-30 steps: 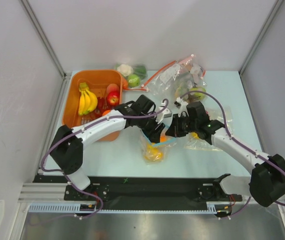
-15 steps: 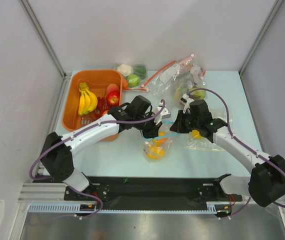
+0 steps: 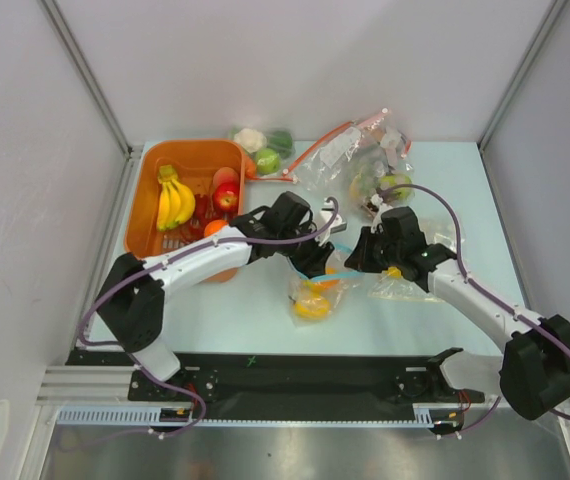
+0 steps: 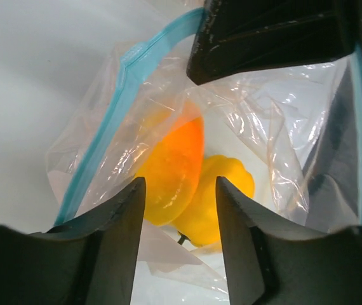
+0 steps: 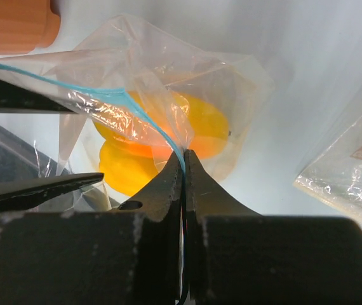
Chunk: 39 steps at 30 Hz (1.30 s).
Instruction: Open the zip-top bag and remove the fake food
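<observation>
My right gripper (image 5: 184, 154) is pinched closed on the teal strip of the bag (image 5: 136, 57), which sits mid-table (image 3: 255, 300) holding the yellow fruits (image 4: 171, 165), while my left gripper (image 4: 180, 185) stands parted, grasping nothing.

Orange basket (image 3: 141, 215) sits left of the left fingers (image 3: 310, 260), with a red apple (image 3: 226, 198) inside. Beyond the fingers, at the far edge: white cauliflower piece (image 3: 250, 138), green apple (image 3: 268, 160), crumpled clear bag with red zip strip (image 3: 333, 155). Flat clear bag (image 3: 401, 288) lies just right of the right fingers (image 3: 355, 258).
</observation>
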Tool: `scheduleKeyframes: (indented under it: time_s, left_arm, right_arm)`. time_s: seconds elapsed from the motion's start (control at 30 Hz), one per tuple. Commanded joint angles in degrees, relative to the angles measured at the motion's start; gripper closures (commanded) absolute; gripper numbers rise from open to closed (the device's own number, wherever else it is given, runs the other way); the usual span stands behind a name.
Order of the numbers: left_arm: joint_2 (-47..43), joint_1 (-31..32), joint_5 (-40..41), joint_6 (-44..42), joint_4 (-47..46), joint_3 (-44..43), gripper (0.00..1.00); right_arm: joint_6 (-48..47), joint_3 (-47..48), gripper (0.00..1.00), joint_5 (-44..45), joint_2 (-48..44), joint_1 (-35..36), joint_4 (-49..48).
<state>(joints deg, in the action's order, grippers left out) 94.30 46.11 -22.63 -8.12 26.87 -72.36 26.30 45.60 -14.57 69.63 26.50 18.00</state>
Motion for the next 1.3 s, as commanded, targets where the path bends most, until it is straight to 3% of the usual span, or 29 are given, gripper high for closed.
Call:
scheduleKeyframes:
  time_s: [0.0, 0.07, 0.1, 0.27, 1.0, 1.1, 1.17, 1.27]
  left_arm:
    - [1.76, -0.32, 0.92, -2.24, -4.02, -0.85, 0.46]
    - [3.33, -0.32, 0.23, -2.60, -4.28, -1.47, 0.41]
    - [3.87, -0.32, -0.30, -2.52, -4.46, -1.56, 0.34]
    - [5.71, -0.32, -0.58, -3.12, -6.31, -0.15, 0.23]
    - [15.47, 2.06, 0.57, -4.80, -9.38, 1.34, 0.20]
    - [17.05, 2.23, 0.84, -4.36, -10.00, 1.52, 0.22]
    - [17.76, 2.23, 1.19, -3.23, -10.35, 1.60, 0.31]
    - [17.23, 2.23, 1.10, -2.52, -10.70, 2.04, 0.56]
  right_arm:
    - [1.29, -0.60, 1.00, 1.03, -1.60, 0.04, -2.18]
    - [1.56, -0.87, 1.00, 0.68, -1.42, 0.22, -2.62]
    - [1.64, -0.96, 1.00, 0.77, -1.16, 0.22, -2.79]
    - [2.61, -1.13, 1.00, 0.16, -0.37, 0.22, -4.37]
    - [4.55, -3.59, 1.00, -4.15, -0.37, -4.18, -8.24]
    - [4.46, -3.86, 1.00, -3.98, -0.37, -4.35, -8.07]
    - [4.28, -3.77, 1.00, -3.72, -0.37, -4.53, -7.72]
    - [4.11, -3.68, 1.00, -3.63, -0.37, -4.79, -7.19]
